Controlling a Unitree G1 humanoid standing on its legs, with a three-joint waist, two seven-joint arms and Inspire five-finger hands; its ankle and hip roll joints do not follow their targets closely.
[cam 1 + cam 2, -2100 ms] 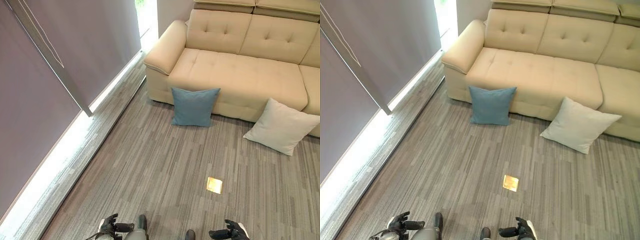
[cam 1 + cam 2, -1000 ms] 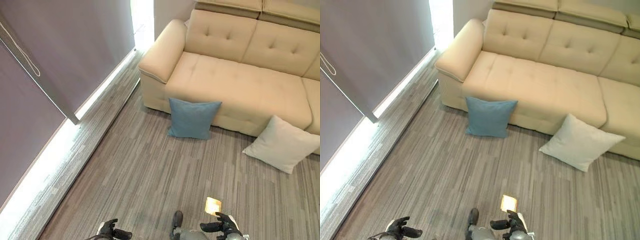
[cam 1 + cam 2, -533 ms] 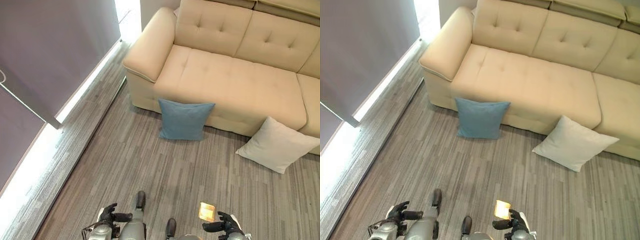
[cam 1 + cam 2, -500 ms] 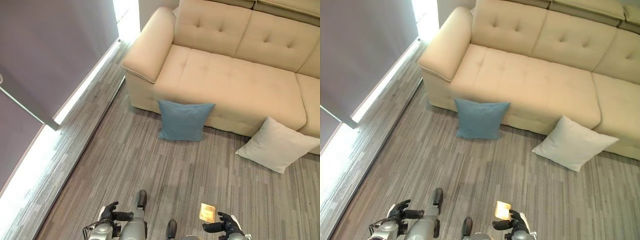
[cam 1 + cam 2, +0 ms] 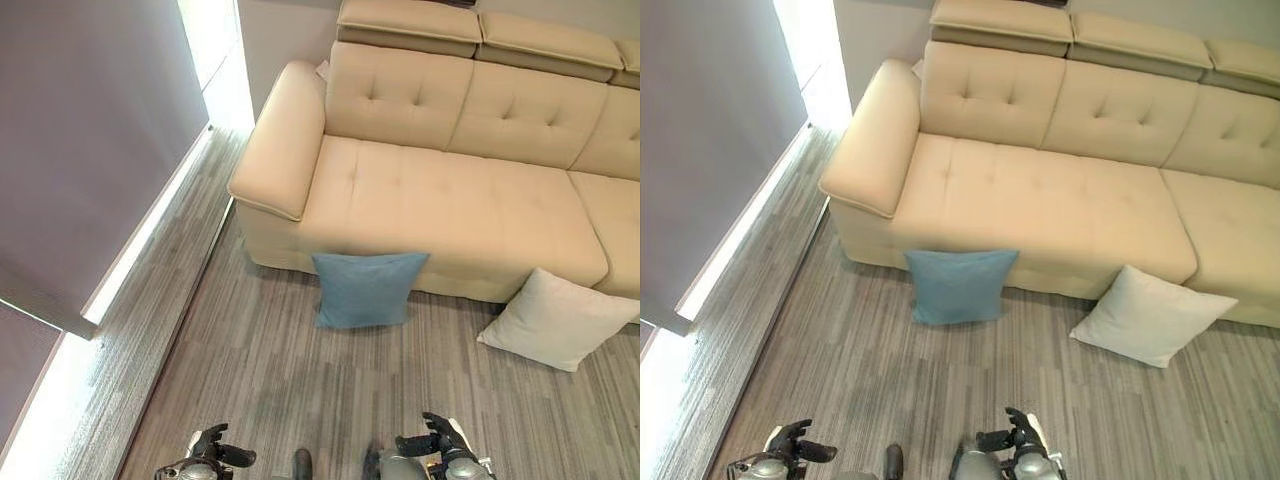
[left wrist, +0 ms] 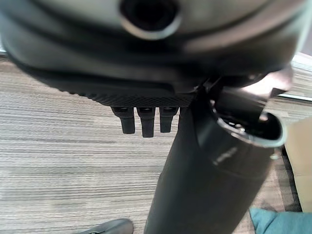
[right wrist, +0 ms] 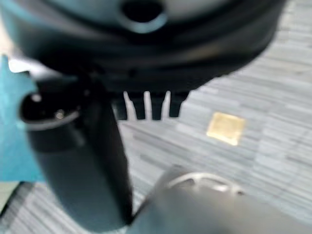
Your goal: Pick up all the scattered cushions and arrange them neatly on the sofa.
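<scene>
Hanging low, left hand (image 5: 207,452) and right hand (image 5: 440,445), relaxed, empty

The sofa (image 5: 450,190) was a uniform pale beige, its back and seat marked by a regular pattern of button tufts. The cushion (image 5: 364,288) against its front was plain muted blue, teal-tinted in the wrist views; the second cushion (image 5: 560,318) was plain off-white. The floor (image 5: 260,380) showed narrow plank-like strips in mixed light and dark grey, streaked lengthwise. A small square floor plate (image 7: 225,128) was brassy yellow. The blind (image 5: 90,150) was flat greyish mauve, with a bright white band of light along its lower edge. The left robot hand (image 5: 207,447) and right robot hand (image 5: 438,440) were black, the backs partly white.
</scene>
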